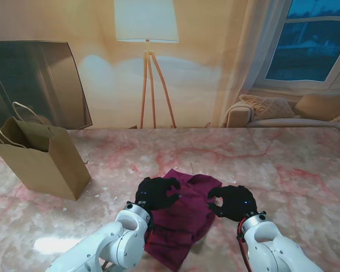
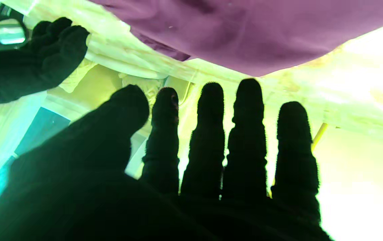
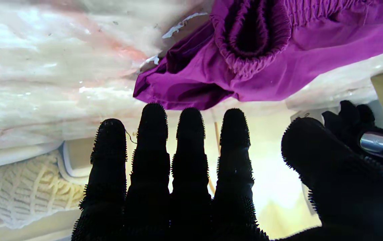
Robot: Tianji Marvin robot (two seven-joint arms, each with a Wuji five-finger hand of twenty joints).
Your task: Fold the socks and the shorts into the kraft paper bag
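Purple shorts (image 1: 184, 218) lie crumpled on the marble table close to me, between both hands. My left hand (image 1: 156, 192) in its black glove hovers over their left edge, fingers spread and holding nothing. My right hand (image 1: 233, 202) sits at their right edge, also open. The left wrist view has the shorts (image 2: 245, 33) just past the straight fingers (image 2: 211, 140). The right wrist view shows the gathered waistband of the shorts (image 3: 255, 36) beyond the fingers (image 3: 191, 160). The kraft paper bag (image 1: 42, 161) stands upright and open at the far left. No socks are visible.
A floor lamp (image 1: 147, 68) and a sofa with cushions (image 1: 283, 110) stand beyond the table's far edge. A dark panel (image 1: 34, 79) leans behind the bag. Bare marble (image 1: 283, 164) stretches to the right and far side.
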